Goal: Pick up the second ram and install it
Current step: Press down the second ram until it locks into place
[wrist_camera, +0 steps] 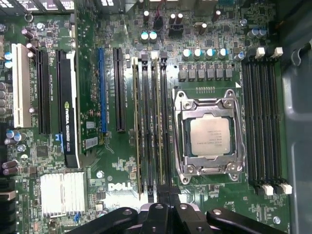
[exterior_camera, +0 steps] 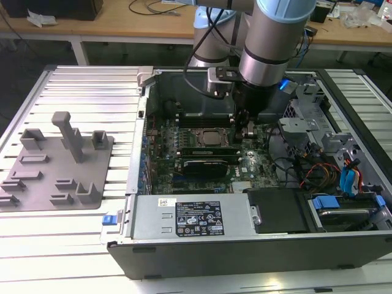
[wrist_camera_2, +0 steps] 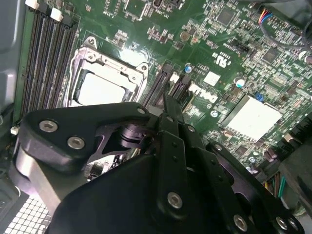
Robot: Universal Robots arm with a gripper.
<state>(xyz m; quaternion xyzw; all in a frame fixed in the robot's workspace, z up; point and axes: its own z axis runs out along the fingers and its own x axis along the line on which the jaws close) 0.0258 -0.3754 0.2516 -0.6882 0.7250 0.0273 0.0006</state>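
Two narrow green sticks stand on edge in the black slots beside the silver processor (wrist_camera: 209, 136). The one closer to the processor looks like the second ram (wrist_camera: 156, 122); the other stick (wrist_camera: 136, 126) sits two slots further away. My gripper (wrist_camera: 164, 189) hangs inside the open computer case with its black fingers together, the tips at one end of the second ram, right over its slot. I cannot tell whether they touch it. From the exterior view the gripper (exterior_camera: 245, 130) is low over the motherboard (exterior_camera: 165, 131), just beside the processor (exterior_camera: 205, 136). The second wrist view has the gripper (wrist_camera_2: 168, 103) tip at the slot ends.
A grey fixture plate (exterior_camera: 58, 162) with upright blocks lies on the table at the exterior view's left. Inside the case are a black expansion card (wrist_camera: 68, 112), a bank of empty slots (wrist_camera: 261, 122), a drive cage (exterior_camera: 300, 131) and the power supply (exterior_camera: 190, 217).
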